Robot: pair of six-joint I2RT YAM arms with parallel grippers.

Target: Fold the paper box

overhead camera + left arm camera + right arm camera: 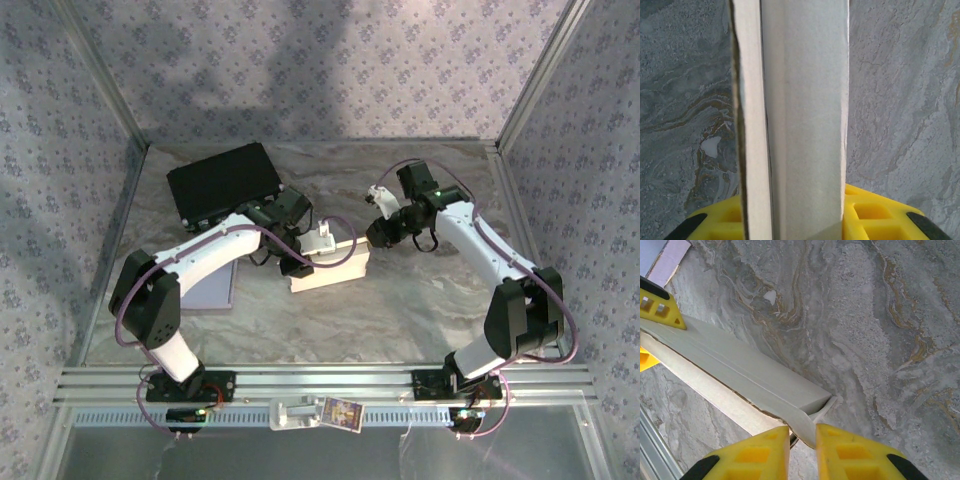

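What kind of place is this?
Probably a robot test cell in a lab, not a home: patterned walls on a metal frame enclose a marble-look table.

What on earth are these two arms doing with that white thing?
They are folding a paper box above the table. The left gripper pinches a panel at one end of it, and the right gripper is closing on a flap at the opposite end. The box looks only partly formed, held up between them.
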